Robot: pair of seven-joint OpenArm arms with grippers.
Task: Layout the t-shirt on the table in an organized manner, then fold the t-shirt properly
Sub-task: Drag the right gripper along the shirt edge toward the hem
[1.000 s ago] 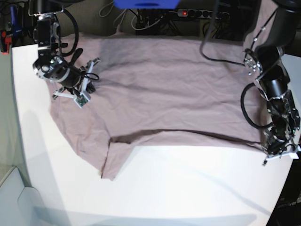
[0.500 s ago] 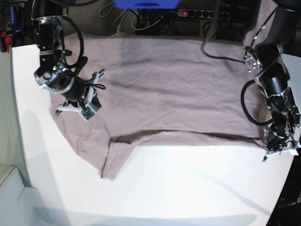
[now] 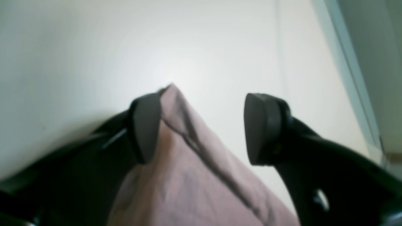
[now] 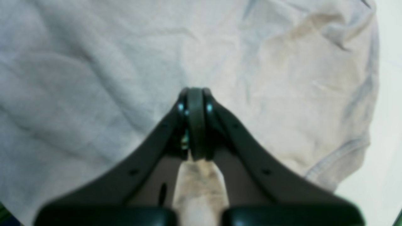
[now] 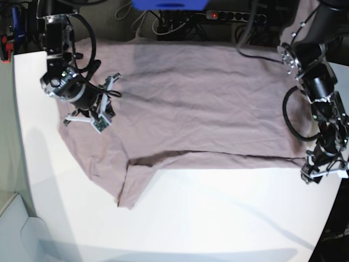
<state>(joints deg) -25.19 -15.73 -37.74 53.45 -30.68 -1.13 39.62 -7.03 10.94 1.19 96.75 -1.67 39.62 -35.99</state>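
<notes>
Btwn spread left gripper (image 3: 201, 128) jaws: t-shirt (image 5: 202, 103) corner; right gripper (image 4: 195, 125) shut and empty above fabric.

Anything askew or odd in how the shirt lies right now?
Yes. The t-shirt is spread mostly flat, but its near-left sleeve is creased, with a shadowed fold line running along the near edge. At the far side the cloth reaches past the table edge.
</notes>
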